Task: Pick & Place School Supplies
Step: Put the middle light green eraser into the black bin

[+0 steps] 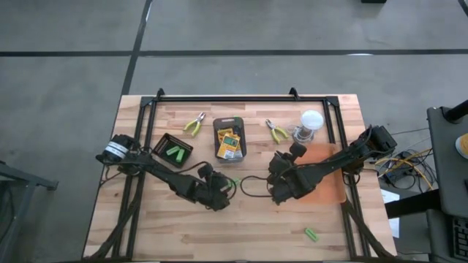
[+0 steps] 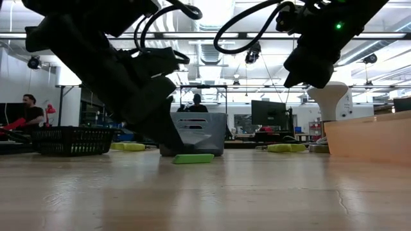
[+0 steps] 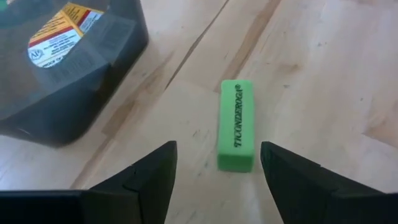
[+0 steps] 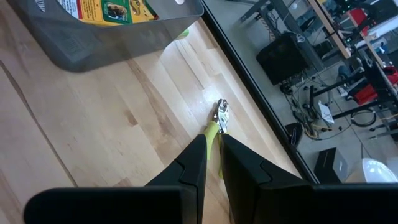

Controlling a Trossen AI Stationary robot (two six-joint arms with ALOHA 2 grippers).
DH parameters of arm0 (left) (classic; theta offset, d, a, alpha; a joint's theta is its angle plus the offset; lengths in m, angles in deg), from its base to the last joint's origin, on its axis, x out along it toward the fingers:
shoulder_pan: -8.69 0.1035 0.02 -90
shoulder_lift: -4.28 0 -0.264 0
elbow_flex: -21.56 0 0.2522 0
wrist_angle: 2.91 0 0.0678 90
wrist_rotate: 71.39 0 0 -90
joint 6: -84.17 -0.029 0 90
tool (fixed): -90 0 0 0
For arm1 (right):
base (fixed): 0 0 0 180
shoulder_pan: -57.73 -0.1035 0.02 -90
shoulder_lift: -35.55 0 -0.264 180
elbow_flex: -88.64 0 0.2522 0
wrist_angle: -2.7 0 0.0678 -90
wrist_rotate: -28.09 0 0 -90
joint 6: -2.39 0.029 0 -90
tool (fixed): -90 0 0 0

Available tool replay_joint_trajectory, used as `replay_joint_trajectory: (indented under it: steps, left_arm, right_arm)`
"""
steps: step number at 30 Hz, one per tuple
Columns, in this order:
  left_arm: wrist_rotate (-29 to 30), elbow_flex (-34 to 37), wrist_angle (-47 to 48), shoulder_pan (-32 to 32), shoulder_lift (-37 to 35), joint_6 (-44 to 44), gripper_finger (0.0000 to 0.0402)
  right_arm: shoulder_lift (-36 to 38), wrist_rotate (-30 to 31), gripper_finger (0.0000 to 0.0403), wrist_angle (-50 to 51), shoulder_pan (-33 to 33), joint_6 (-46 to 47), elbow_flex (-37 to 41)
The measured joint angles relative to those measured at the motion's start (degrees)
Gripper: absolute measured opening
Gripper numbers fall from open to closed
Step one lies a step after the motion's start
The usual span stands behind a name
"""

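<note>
Two arms low, mid-table; left hand (image 3: 214, 171) spread around green stick (image 3: 236, 126); right hand (image 4: 212, 163) pressed together

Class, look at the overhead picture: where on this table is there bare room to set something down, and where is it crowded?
Free: the wooden table along its near edge, below both arms, with only one green stick at the right. Crowded: the far strip, holding a black basket, two pliers, the grey tray and jar; the middle, under both grippers.
</note>
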Motion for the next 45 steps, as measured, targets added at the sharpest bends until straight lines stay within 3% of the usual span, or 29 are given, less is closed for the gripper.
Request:
replay_joint_trajectory:
  steps: [14,20,30,35,45]
  left_arm:
    - [-4.1,0.0,0.3,1.5,0.0,-1.5,0.0239]
    - [-9.6,0.0,1.0,3.0,0.0,-1.6,0.0238]
    - [-8.8,0.0,1.0,3.3,0.0,-1.9,0.0234]
    - [-8.5,0.0,1.0,3.3,0.0,-2.0,0.0205]
    - [-8.5,0.0,0.9,3.3,0.0,-2.0,0.0107]
  right_arm:
    - [0.0,0.0,0.0043,-0.7,0.0,0.0,0.0]
    - [0.0,0.0,0.0043,-1.2,0.0,0.0,0.0]
    - [0.0,0.0,0.0043,-1.5,0.0,0.0,0.0]
    - [0.0,0.0,0.0043,-1.6,0.0,0.0,0.0]
    - [0.0,0.0,0.0043,-2.6,0.0,0.0,0.0]
